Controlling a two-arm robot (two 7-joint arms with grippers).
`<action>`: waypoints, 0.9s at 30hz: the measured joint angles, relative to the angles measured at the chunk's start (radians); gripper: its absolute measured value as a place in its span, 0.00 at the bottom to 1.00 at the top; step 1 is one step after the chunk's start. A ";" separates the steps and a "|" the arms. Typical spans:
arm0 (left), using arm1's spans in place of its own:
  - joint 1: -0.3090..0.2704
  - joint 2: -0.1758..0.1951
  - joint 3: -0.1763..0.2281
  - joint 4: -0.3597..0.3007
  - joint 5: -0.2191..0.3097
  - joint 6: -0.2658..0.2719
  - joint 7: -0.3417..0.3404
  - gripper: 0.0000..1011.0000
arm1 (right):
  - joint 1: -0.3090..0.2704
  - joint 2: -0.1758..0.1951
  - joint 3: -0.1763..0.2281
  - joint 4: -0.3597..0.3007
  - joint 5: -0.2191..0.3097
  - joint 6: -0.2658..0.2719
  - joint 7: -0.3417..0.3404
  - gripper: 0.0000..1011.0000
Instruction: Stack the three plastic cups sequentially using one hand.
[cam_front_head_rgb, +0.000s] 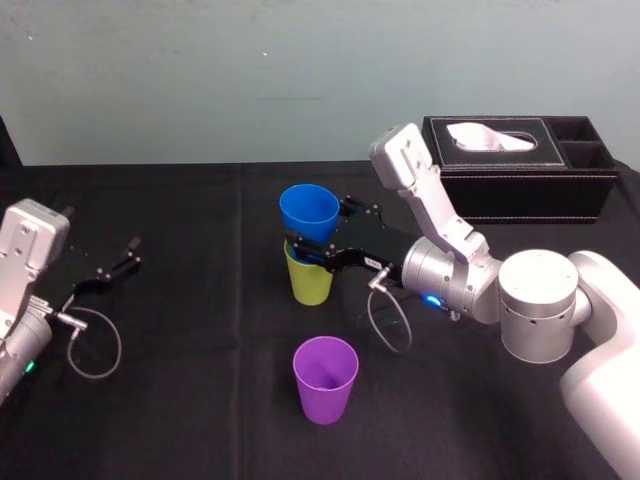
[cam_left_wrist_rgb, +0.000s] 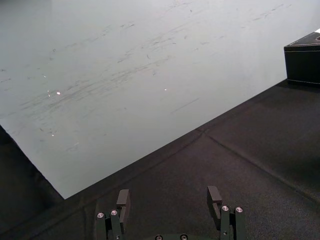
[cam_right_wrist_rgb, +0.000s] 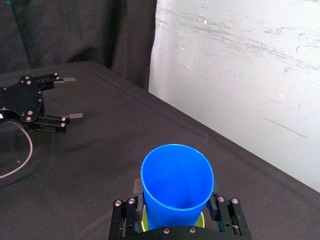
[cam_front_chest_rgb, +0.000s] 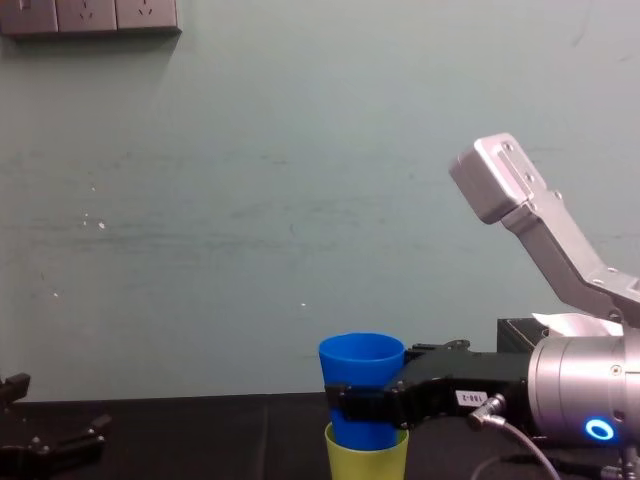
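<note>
Clamping blue cup (cam_front_head_rgb: 309, 213), right gripper (cam_front_head_rgb: 325, 233) fingers, base hidden in yellow-green cup (cam_front_head_rgb: 309, 286), left gripper (cam_left_wrist_rgb: 168, 193) fingers apart

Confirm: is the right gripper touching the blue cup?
Touching. The chest view shows the right gripper clamped on the blue cup with no gap, the cup's base inside the yellow-green cup. The left gripper sits parked, open, above the table.
</note>
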 joint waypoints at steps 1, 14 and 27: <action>0.000 0.000 0.000 0.000 0.000 0.000 0.000 1.00 | 0.000 0.000 0.000 0.001 0.000 0.000 0.000 0.72; 0.000 0.000 0.000 0.000 0.000 0.000 0.000 1.00 | -0.004 0.001 0.000 0.008 -0.004 0.002 -0.004 0.72; 0.000 0.000 0.000 0.000 0.000 0.000 0.000 1.00 | -0.004 0.001 0.000 0.008 -0.004 0.003 -0.004 0.91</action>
